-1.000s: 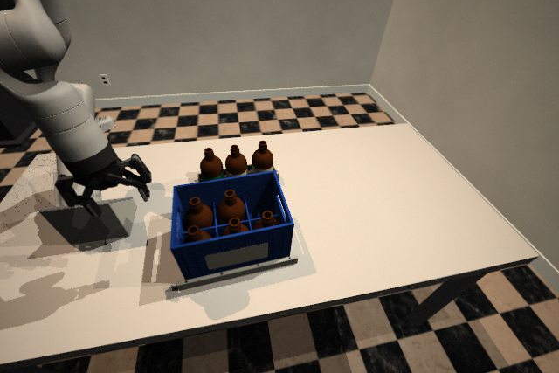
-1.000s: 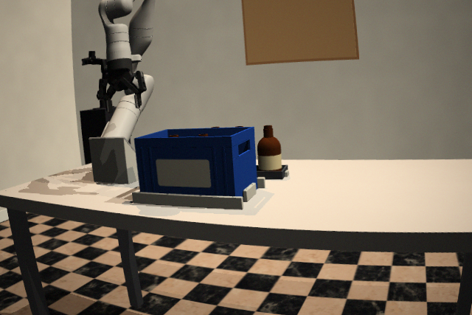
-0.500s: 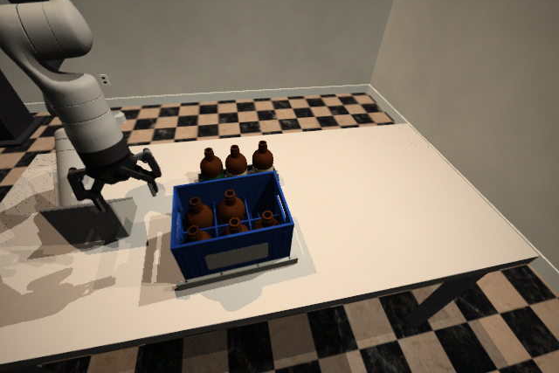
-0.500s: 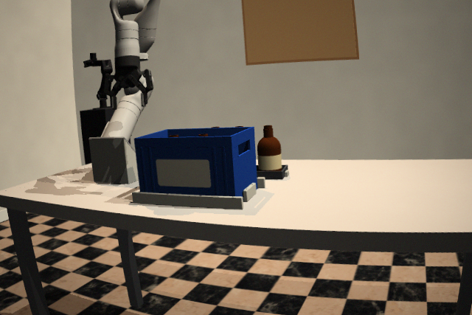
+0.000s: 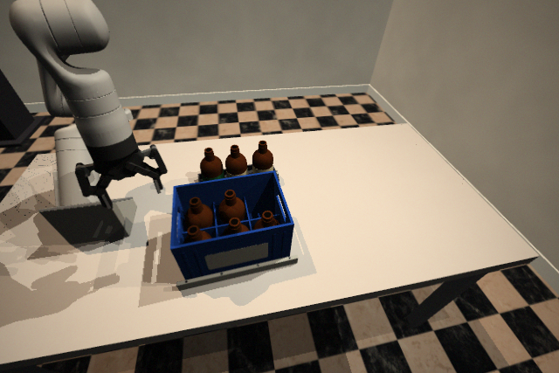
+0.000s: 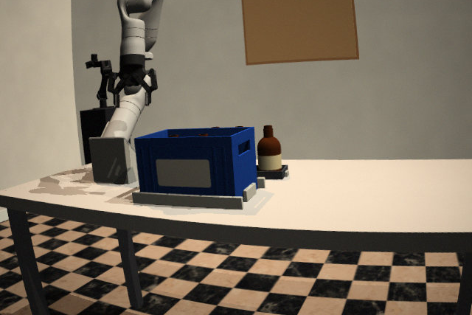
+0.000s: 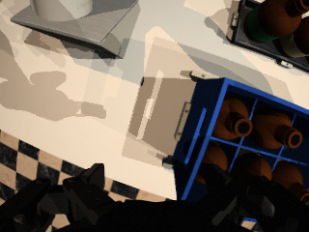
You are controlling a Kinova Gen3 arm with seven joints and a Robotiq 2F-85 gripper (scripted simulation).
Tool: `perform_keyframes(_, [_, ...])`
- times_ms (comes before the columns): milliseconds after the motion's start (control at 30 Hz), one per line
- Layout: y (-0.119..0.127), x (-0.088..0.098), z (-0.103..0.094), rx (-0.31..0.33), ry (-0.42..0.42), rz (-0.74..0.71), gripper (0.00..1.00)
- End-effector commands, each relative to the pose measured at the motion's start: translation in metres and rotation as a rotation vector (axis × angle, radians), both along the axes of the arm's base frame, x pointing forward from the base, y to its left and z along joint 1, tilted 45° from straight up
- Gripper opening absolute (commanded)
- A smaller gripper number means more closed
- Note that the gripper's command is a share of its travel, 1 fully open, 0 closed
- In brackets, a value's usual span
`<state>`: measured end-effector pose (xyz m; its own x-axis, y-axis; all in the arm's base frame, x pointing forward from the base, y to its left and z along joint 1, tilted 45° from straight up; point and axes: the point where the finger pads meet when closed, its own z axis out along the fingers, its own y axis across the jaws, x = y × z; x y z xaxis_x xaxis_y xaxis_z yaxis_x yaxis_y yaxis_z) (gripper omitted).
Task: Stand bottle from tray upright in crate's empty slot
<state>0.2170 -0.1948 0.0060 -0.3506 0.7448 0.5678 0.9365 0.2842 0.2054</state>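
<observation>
A blue crate (image 5: 194, 257) (image 6: 228, 158) (image 7: 205, 130) stands mid-table and holds several brown bottles (image 5: 231, 206) (image 7: 235, 119). Its back right slot (image 5: 267, 197) is empty. Behind it, a small dark tray (image 6: 279, 171) (image 7: 254, 46) carries three upright brown bottles (image 5: 235, 161) (image 6: 269, 151) (image 7: 277, 14). My gripper (image 5: 133, 195) (image 6: 129, 94) is open and empty. It hangs above the table to the left of the crate, near the arm's base, well apart from the tray and its bottles. In the wrist view only the dark finger bodies show at the bottom.
Grey stop rails (image 5: 237, 272) (image 6: 186, 200) lie along the crate's front and side. The arm's grey base block (image 5: 86, 219) (image 6: 108, 158) (image 7: 84, 15) stands at the table's left. The table edge (image 5: 315, 306) runs in front of the crate.
</observation>
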Motion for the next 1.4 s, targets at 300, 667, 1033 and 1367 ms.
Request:
perform_keyframes(300, [0.002,0.019,0.01,-0.042,-0.014,0.091,1.0])
perform_keyframes(667, [0.004,0.028,0.015,-0.064,-0.021,0.141,1.0])
perform_keyframes(1033, [0.006,0.038,0.02,-0.086,-0.029,0.191,1.0])
perform_keyframes(1367, [0.009,0.048,0.026,-0.108,-0.037,0.241,1.0])
